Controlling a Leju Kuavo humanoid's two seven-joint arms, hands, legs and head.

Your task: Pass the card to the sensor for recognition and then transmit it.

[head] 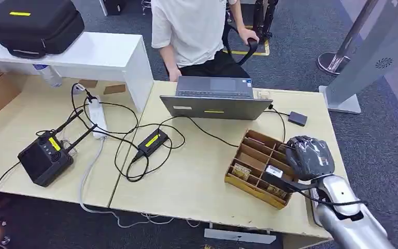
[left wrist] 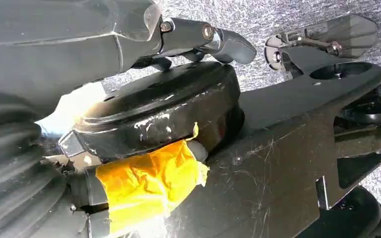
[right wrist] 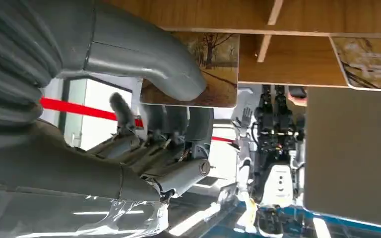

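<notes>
Right hand (head: 311,155) sits over the near-right corner of the wooden divider tray (head: 249,150), turned on its side, fingers above the compartments. In the right wrist view the thumb (right wrist: 149,69) lies against the face of a card (right wrist: 198,69) with a printed picture, and the dark fingers (right wrist: 178,124) sit on its other side. It looks like a pinch, but contact on the finger side is not plainly visible, so I can't tell if the card is clamped or just touched. A second card (right wrist: 369,62) stands in a slot further along from the hand.

Left hand (left wrist: 208,37) hangs by the robot's body, fingers open with nothing in them.

Out beyond the tray from the right hand: a small dark sensor pad (head: 297,118) on a cable, then a laptop (head: 215,98) with a person (head: 192,31) seated behind it.

Judged step: picking the card out of the tray, sensor pass not yet started. Next move needs a firm pinch, a straight lift clear of the dividers, then a carry forward to the pad.
</notes>
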